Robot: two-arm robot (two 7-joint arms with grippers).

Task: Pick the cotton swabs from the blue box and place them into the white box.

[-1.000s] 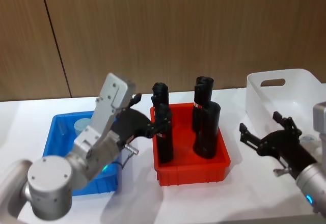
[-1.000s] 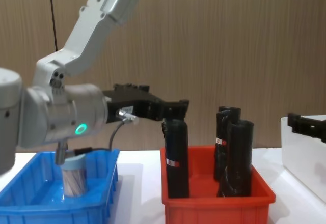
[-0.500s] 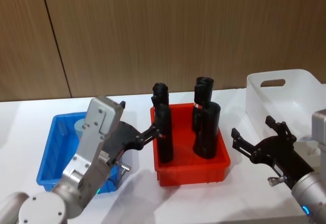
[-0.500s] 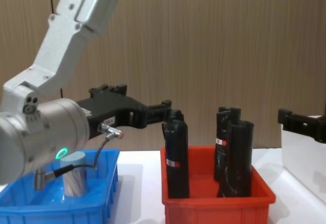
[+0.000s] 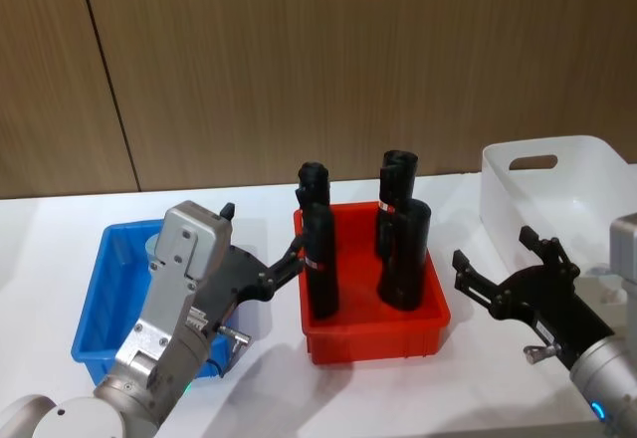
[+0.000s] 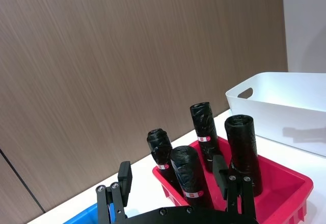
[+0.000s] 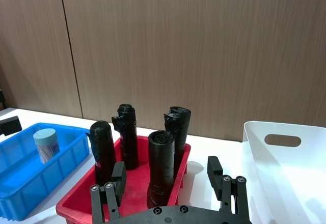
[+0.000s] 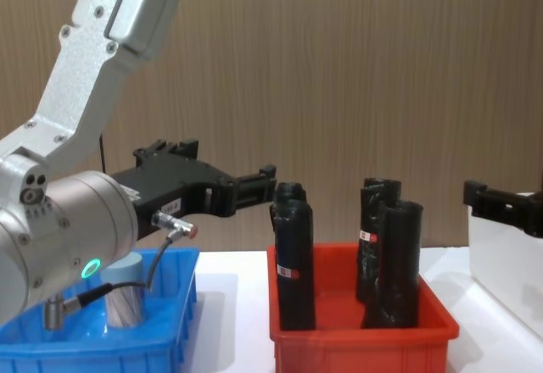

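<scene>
One cotton swabs tub (image 7: 45, 143) stands upright in the blue box (image 5: 97, 304), ungripped. Left gripper (image 5: 261, 229) hangs between blue box and red bin (image 5: 373, 336), fingers spread and empty. Right gripper (image 5: 493, 249) hangs between red bin and white box (image 5: 503, 199), fingers likewise spread.

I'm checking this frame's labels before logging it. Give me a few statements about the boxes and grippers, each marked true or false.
1. A cotton swab tub stands upright in the blue box. True.
2. The left gripper is shut on a tub. False: it is open and empty, above the gap between the blue box and the red bin.
3. The red bin holds four black rolls. True.
4. The right gripper is inside the white box. False: it is open and empty, outside the box on the red bin's side.
</scene>
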